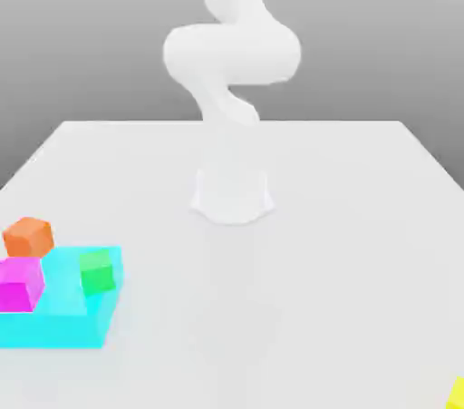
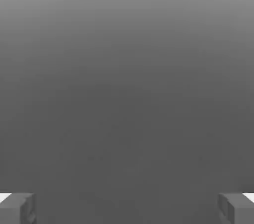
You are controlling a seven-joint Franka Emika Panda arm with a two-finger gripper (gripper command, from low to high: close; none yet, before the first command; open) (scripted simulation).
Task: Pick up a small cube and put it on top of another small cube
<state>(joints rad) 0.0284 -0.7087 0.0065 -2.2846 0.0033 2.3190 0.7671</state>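
The gripper (image 2: pixel 127 208) is seen in the hand view with its two fingertips (image 2: pixel 17 208) spread to the far edges of the frame, as wide apart as they go, and nothing is held between them; only plain grey surface lies in the gap. Such a wide, empty stance is judged to be kept so that a cube can be straddled once the hand is brought over it. In the exterior view the white arm (image 1: pixel 231 53) is raised upright at the upper centre of the frame, above its round base (image 1: pixel 232 194), well apart from every block on the white table (image 1: pixel 299 289). The small yellow cube (image 1: pixel 457 393) is found at the lower right corner of the exterior view, cut by the frame edge, so that only a bright yellow, plain-faced corner of it is shown; whether it lies flat or tilted cannot be told. At the lower left a flat cyan block (image 1: pixel 63 321) is set, with a magenta cube (image 1: pixel 20 284) and a green cube (image 1: pixel 96 272) apparently resting on it, and an orange cube (image 1: pixel 29 237) just behind them. The task is judged as not yet begun, the yellow cube lying far across the table from the other small cubes.
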